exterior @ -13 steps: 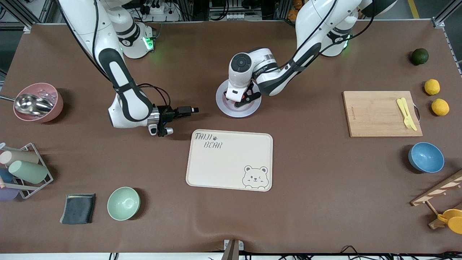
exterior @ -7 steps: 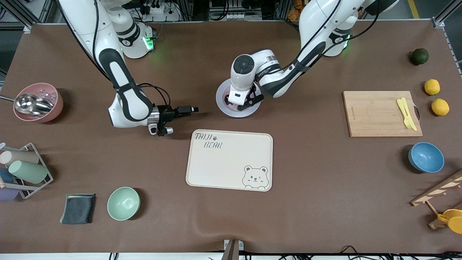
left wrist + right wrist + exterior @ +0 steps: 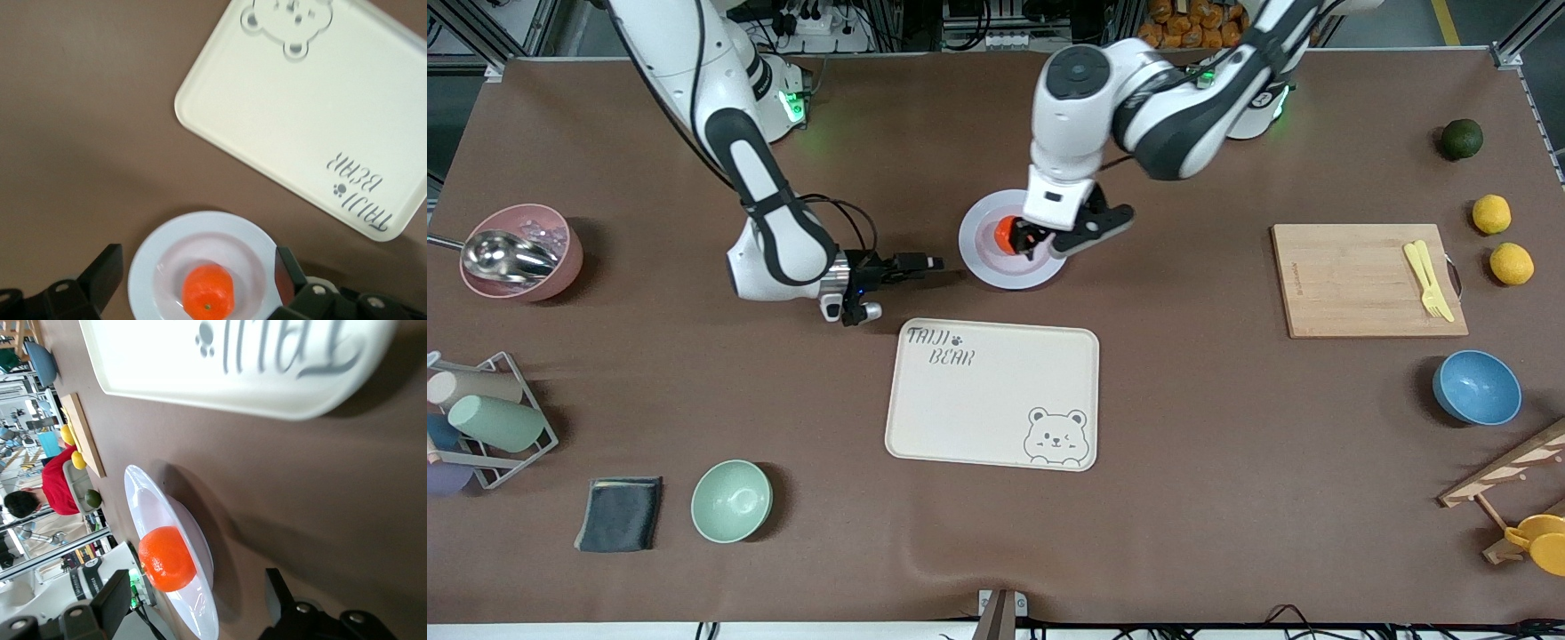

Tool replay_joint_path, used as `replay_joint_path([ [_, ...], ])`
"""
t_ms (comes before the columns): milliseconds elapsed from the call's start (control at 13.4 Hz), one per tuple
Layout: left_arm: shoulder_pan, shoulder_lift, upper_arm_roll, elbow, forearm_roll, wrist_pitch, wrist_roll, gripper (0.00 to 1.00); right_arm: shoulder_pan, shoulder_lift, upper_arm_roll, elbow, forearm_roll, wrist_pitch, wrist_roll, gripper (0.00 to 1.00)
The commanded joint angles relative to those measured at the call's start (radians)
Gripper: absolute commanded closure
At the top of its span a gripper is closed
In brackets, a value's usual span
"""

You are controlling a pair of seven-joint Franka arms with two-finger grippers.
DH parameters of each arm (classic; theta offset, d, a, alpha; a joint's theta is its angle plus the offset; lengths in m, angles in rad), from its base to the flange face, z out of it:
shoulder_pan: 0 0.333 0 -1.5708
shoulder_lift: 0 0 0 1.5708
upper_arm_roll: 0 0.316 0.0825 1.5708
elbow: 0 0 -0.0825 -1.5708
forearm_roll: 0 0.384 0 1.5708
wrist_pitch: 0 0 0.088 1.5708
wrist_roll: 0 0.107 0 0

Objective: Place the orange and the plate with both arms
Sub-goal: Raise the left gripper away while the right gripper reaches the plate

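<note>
A brown table (image 3: 1227, 498) carries one plate (image 3: 983, 258) with one orange (image 3: 1008, 233) in its centre, beside one bear-printed tray (image 3: 992, 393). The left gripper (image 3: 1069, 238) hovers over the plate, fingers spread wide, empty. The right gripper (image 3: 925, 267) sits low beside the plate, fingers apart, holding nothing.

Orange (image 3: 1006, 234) on plate (image 3: 983, 258); left tool (image 3: 1064, 240) open above; right tool (image 3: 929, 268) beside plate.

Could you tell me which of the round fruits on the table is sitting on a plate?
The orange, the only red-orange fruit: it lies in the lavender-white plate. The two yellow lemons and the dark green fruit lie on the bare table.
</note>
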Motion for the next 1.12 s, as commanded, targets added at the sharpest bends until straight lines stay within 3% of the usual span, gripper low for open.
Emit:
replay_joint_path([
  [0,0.157,-0.041,-0.02,0.101,-0.071,-0.137,0.235,0.0,0.028,-0.005,-0.009,-0.018,0.04,0.015,-0.03,0.17],
  [150,0.24,-0.039,-0.019,0.177,-0.077,-0.214,0.363,0.0,0.097,0.004,-0.01,-0.019,0.132,0.029,-0.032,0.21],
  [374,0.384,-0.044,-0.02,0.233,-0.079,-0.326,0.582,0.0,0.111,0.012,-0.009,-0.019,0.149,0.036,-0.032,0.25],
  [599,0.464,-0.056,-0.017,0.241,-0.076,-0.348,0.69,0.0,0.118,0.013,-0.009,-0.019,0.152,0.038,-0.033,0.31],
  [1048,0.517,-0.047,-0.011,0.351,-0.06,-0.43,0.796,0.0,0.148,0.024,-0.009,-0.018,0.187,0.042,-0.035,0.37],
])
